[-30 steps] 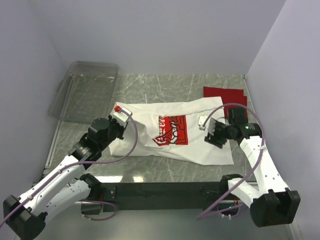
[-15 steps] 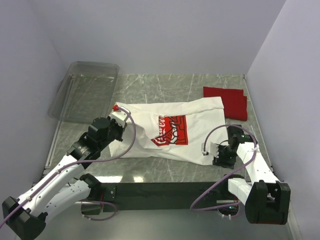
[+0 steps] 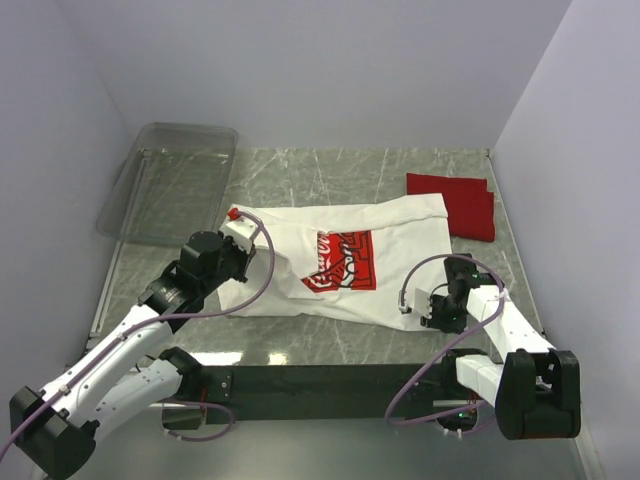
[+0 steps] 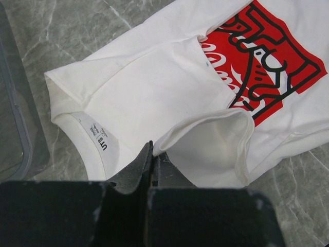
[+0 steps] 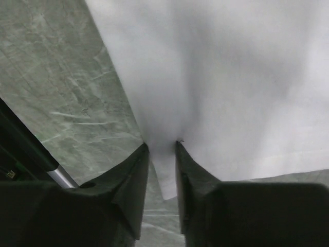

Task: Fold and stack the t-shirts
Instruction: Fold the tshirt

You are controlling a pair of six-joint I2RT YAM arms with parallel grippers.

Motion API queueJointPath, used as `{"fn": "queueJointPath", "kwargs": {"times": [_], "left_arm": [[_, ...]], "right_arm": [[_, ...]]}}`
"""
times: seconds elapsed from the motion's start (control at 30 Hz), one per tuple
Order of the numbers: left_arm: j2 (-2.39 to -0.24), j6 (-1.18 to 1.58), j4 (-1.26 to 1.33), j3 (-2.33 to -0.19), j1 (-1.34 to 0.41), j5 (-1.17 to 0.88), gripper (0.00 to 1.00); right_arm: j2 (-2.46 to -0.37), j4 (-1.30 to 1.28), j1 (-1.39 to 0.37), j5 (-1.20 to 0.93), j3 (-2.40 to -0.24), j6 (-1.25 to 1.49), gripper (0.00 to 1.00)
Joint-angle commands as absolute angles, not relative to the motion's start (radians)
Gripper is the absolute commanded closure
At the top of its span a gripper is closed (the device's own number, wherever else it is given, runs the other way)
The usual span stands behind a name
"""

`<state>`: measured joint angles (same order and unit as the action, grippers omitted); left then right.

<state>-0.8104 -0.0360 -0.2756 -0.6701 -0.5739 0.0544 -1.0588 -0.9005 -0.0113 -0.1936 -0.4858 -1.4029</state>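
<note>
The left gripper (image 4: 154, 153) has its jaws pressed together on the edge of the white shirt (image 4: 154, 77), just beside the collar with its label (image 4: 97, 138); a folded sleeve (image 4: 216, 149) rises from the pinch point toward the right of the wrist view. The right gripper (image 5: 162, 154) is narrow, its fingers (image 5: 134, 175) closing on the shirt's near right corner, with creases fanning out from the fingertips and the corner's tip poking between the jaws. Seen from above, the white shirt lies spread across the middle of the table (image 3: 330, 172), one gripper at each end, its red graphic (image 3: 345, 262) facing up. The red shirt (image 3: 460, 205) lies folded at the far right, touching the white shirt's far right corner. The bin (image 3: 165, 185) sits at the far left, apart from both shirts.
</note>
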Motion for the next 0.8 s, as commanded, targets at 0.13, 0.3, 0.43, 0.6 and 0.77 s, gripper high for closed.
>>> {"fn": "queueJointPath", "kwargs": {"times": [0.13, 0.3, 0.43, 0.6, 0.77], "left_arm": [[-0.813, -0.009, -0.252, -0.712, -0.554, 0.026, 0.99], [-0.816, -0.008, -0.255, -0.715, -0.537, 0.018, 0.99], [-0.821, -0.008, -0.256, -0.726, -0.520, 0.008, 0.99], [-0.838, 0.049, -0.265, -0.752, -0.488, -0.005, 0.99], [-0.885, 0.087, -0.285, -0.805, -0.434, -0.009, 0.99]], "right_arm": [[-0.993, -0.883, -0.020, -0.230, -0.489, -1.396, 0.91], [-0.911, -1.029, -0.017, -0.276, -0.566, -1.433, 0.99], [-0.888, -1.052, -0.011, -0.322, -0.620, -1.408, 1.00], [-0.946, -1.029, -0.005, -0.377, -0.696, -1.332, 1.00], [-1.034, -0.951, 0.037, -0.419, -0.764, -1.220, 1.00]]}}
